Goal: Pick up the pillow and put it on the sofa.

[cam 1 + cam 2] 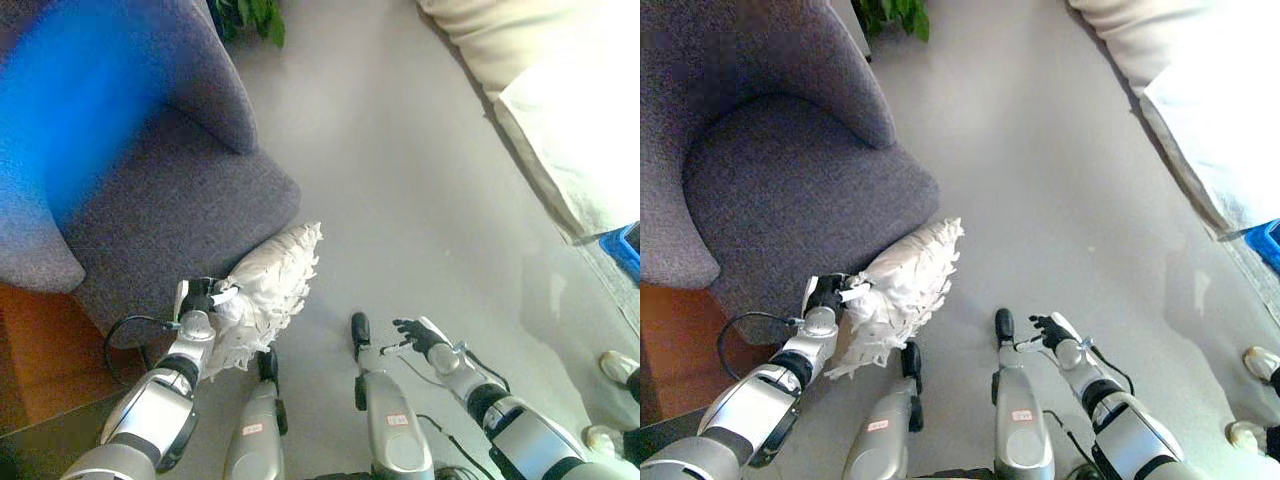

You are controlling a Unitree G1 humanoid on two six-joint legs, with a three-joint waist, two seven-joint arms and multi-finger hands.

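A white fringed pillow [268, 290] is held up in my left hand at the front of the grey armchair-style sofa [190, 200]. My left hand [203, 298] is at the pillow's lower left edge with its fingers curled onto the fabric. My right hand [418, 335] hovers over the bare floor to the right, fingers loosely spread and holding nothing. In the right eye view the pillow [902, 285] touches the sofa's seat front [790, 190], with the left hand [827, 295] on its edge and the right hand [1050, 330] apart from it.
A cream-coloured couch or bedding [560, 110] fills the upper right. A green plant [250, 18] stands at the top behind the sofa. A blue bin corner [625, 250] and a person's shoes [618, 368] show at the right edge. Wooden flooring [40, 350] lies lower left.
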